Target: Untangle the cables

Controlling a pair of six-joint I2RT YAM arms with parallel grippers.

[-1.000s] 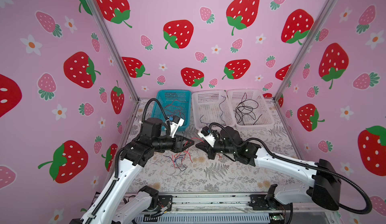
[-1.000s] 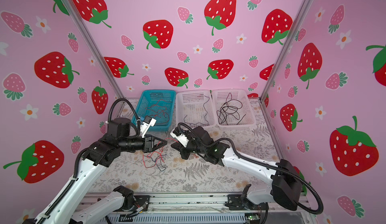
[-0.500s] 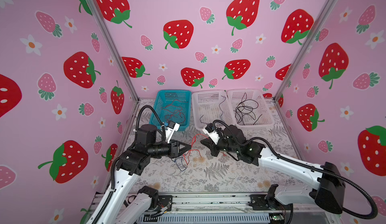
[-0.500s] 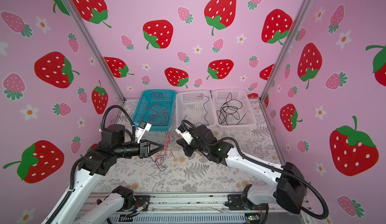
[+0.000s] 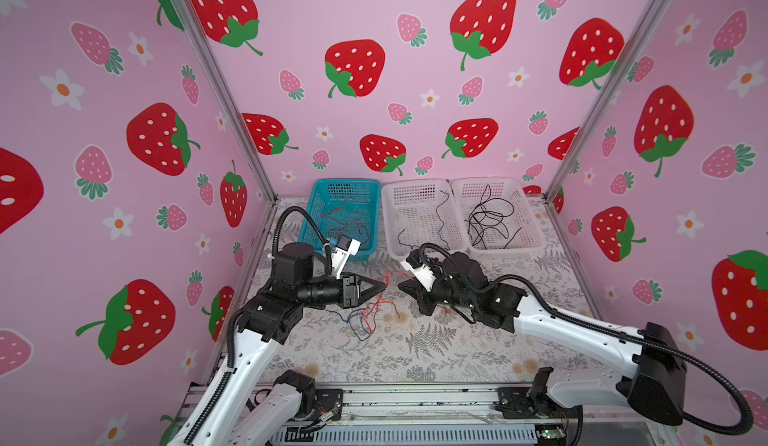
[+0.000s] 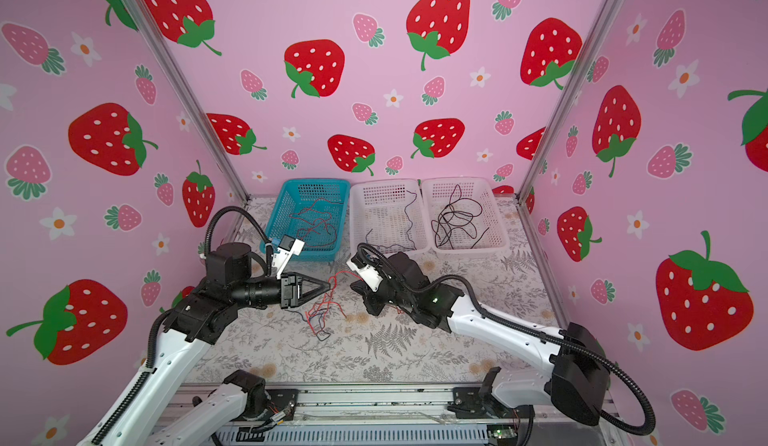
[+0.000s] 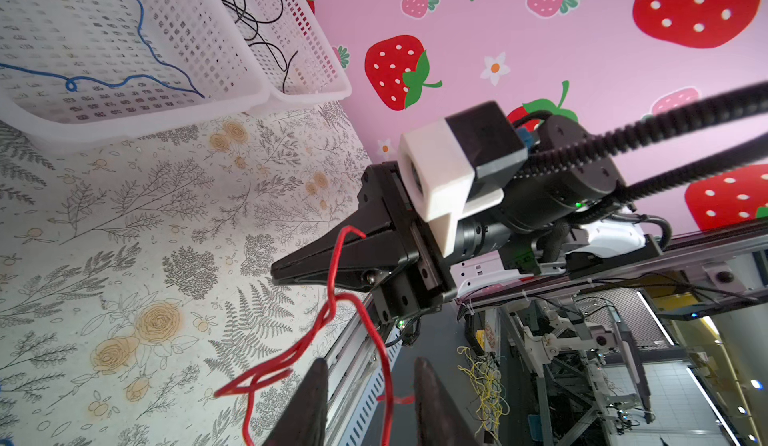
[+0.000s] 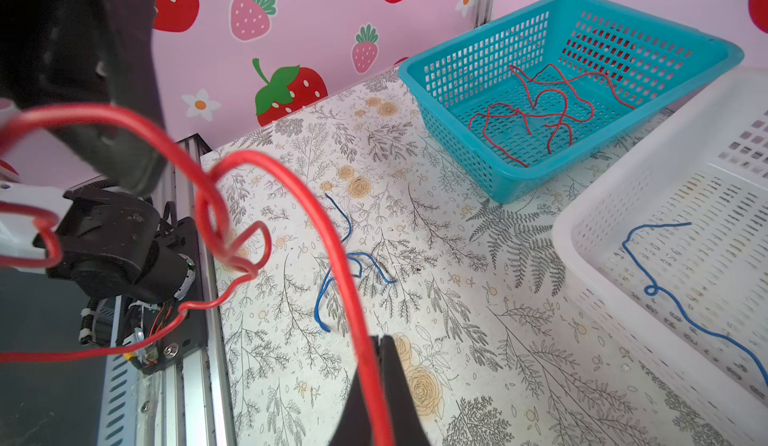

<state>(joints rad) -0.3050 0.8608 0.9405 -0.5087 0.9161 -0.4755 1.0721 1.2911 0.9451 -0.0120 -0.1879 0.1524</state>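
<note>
Slack rules this stage: a thin red flexible cable (image 8: 95, 109) hangs in loops between the two arms, above the floral-printed surface (image 8: 457, 298). Its lower coils trail down towards a thin dark blue cable (image 8: 318, 302) lying there. The right tool (image 8: 380, 340) is pressed together, pinching the red cable at its tips. The left tool (image 7: 370, 361) stands spread, and the red strand runs through the gap unclamped. Whether red and blue are entwined I cannot tell.

Both should handle as featherlight, limp and slick. They will likely sag, keep their kinks and slip from a shallow grip. A hold is best taken on a straight run just beside a crossing, seated deep between the jaws, then drawn apart gently. Sorted cables lie in the teal plastic mesh basket (image 5: 309, 219) and two white plastic mesh baskets (image 5: 415, 192).
</note>
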